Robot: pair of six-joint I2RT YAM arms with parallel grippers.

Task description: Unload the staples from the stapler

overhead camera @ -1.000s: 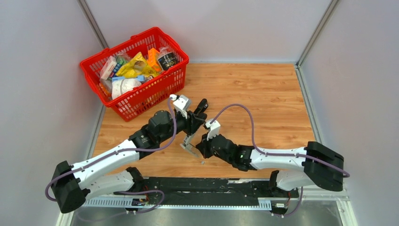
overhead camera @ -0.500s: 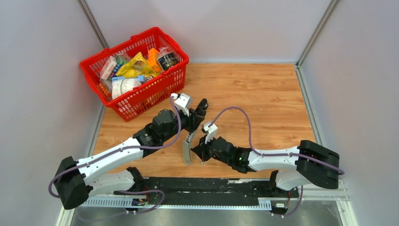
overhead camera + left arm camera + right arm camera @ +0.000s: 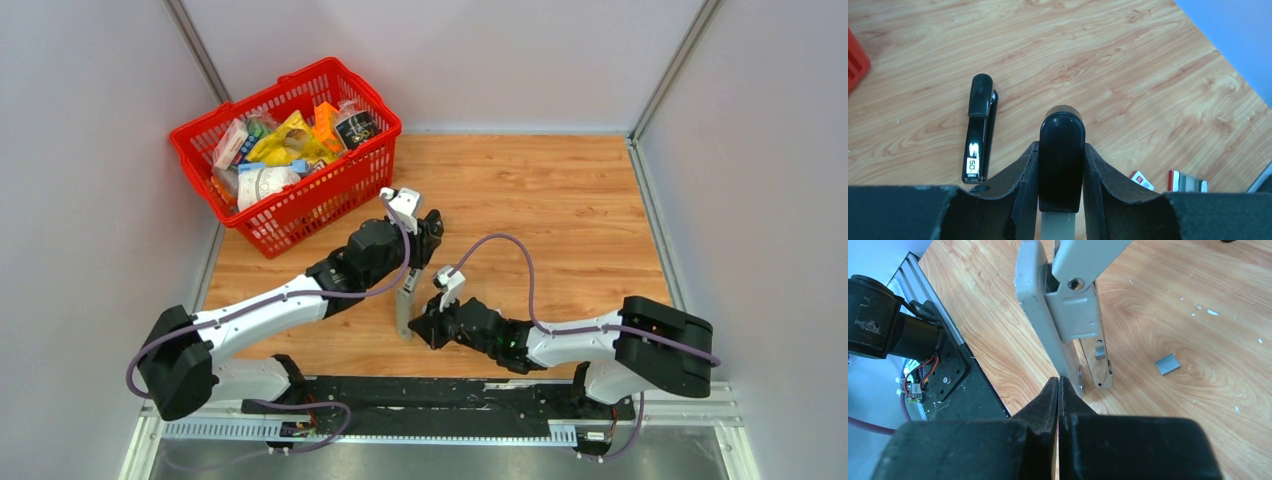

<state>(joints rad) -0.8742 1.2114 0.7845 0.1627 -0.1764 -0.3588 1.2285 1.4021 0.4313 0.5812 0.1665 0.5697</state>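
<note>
The stapler (image 3: 407, 300) hangs swung open above the wooden table. My left gripper (image 3: 1060, 145) is shut on its black top arm (image 3: 1062, 165). Its grey metal base (image 3: 1040, 315) and magazine (image 3: 1098, 357) point down toward the table. My right gripper (image 3: 1058, 382) is shut with nothing between its fingers, and its tips sit against the lower end of the grey base. In the top view that gripper (image 3: 418, 328) is just right of the stapler's bottom end. A short grey strip of staples (image 3: 1167, 364) lies on the wood beside the magazine.
A second, all-black stapler (image 3: 979, 130) lies flat on the table behind the held one. Two small white red-marked boxes (image 3: 1143, 180) (image 3: 1188, 181) lie to the right. A red basket (image 3: 300, 205) full of goods stands at the back left. Grey walls close in the table.
The left arm has swung right and the stapler now hangs more upright. The right gripper has shifted slightly at the stapler's lower end. Both grips are unchanged.
</note>
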